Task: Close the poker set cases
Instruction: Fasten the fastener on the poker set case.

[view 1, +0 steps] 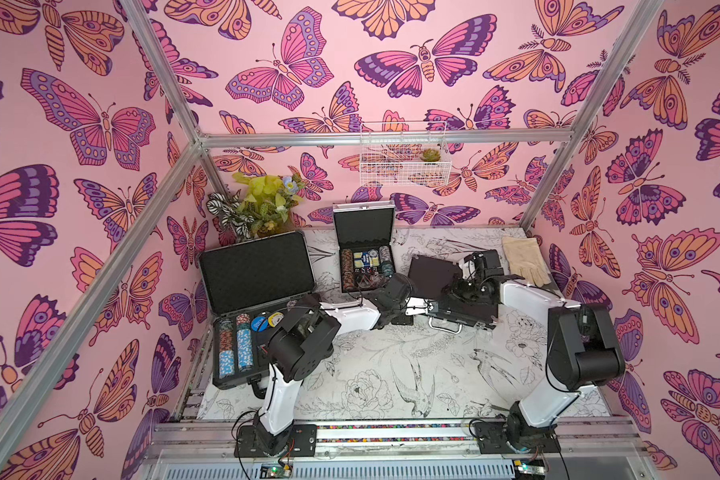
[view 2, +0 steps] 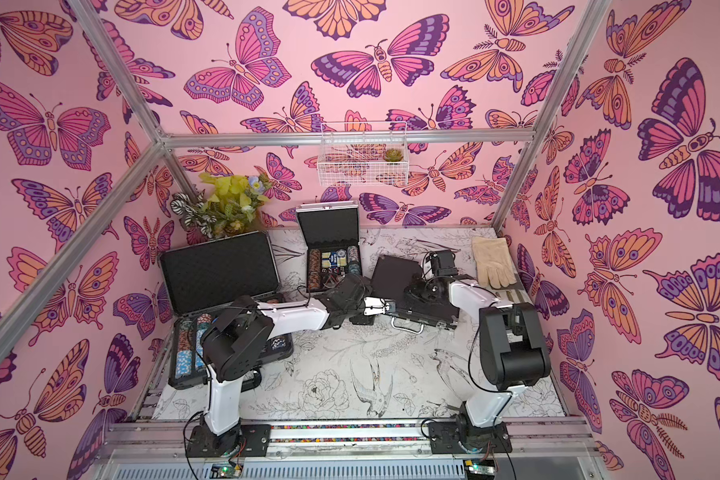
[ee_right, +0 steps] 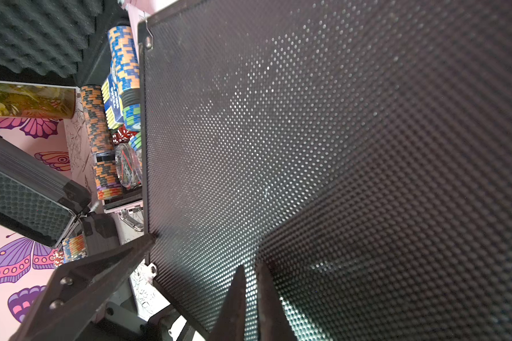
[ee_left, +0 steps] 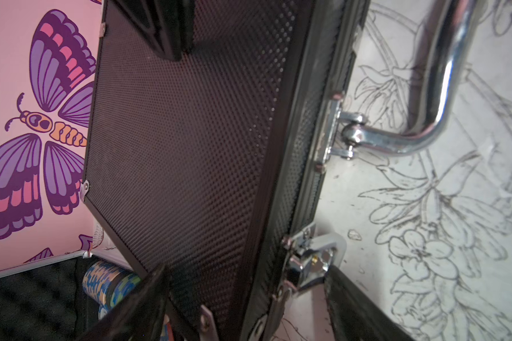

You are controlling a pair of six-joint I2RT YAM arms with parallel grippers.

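The medium black case (view 1: 433,272), centre-right in both top views, lies part-open directly beneath the nearly closed right gripper (ee_right: 252,277), while the left gripper (ee_left: 246,277) stands jaws-apart astride its handle-side edge.

A staged robot lab cell: silver aluminium frame bars (view 1: 287,140) hold pink butterfly-printed wall panels (view 1: 516,25) around a bird-and-flower printed counter (view 1: 391,353), and two white-and-black robot arms (view 1: 279,390) stand bolted to a metal rail (view 1: 391,436) at its front.
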